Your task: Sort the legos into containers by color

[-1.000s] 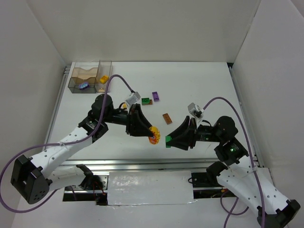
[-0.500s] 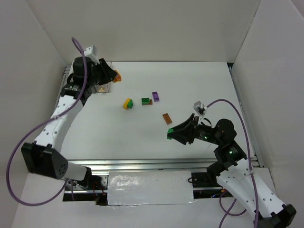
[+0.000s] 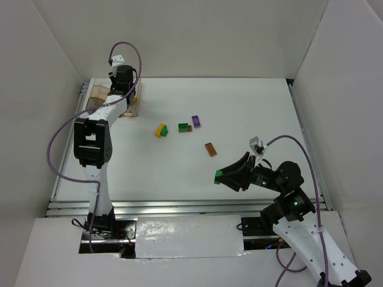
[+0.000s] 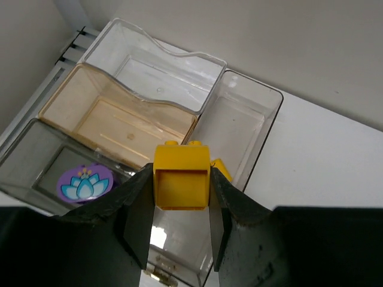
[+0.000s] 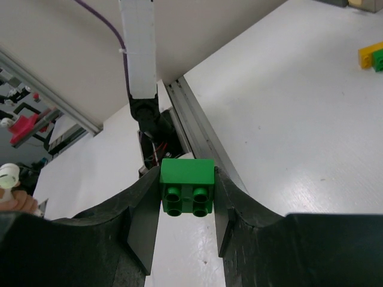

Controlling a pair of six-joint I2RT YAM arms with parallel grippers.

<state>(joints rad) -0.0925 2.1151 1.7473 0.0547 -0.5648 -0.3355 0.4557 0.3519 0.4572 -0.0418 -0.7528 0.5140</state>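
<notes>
The left pincer [image 4: 181, 200] is clenched on a yellow lego [image 4: 181, 182] above the containers [image 3: 99, 103] in the far-left corner of the worktop [image 3: 251, 113]. In the wrist view the brick hangs about halfway along the narrower bin [image 4: 242, 128], just beside the wall it shares with the wider bin [image 4: 114, 122], where a purple flower-printed disc [image 4: 85, 184] lies. Another yellow piece [image 4: 222, 170] already sits in the narrow bin. Letting go this close to the shared wall could clip the rim and tip the brick into the wrong bin or out onto the worktop. The yellow lego is almost square, its two visible studs pointing away from the camera and its slightly wider side spanning the jaws. The right pincer [image 5: 187, 200] grips a green lego [image 5: 187, 178] above the near-right part of the worktop; from the wrist view it seems close to the near edge, so a slip there might send it off the worktop. Its studs appear to face the camera, its long axis crossing the jaws. Six loose legos [image 3: 184, 127] lie mid-worktop.
</notes>
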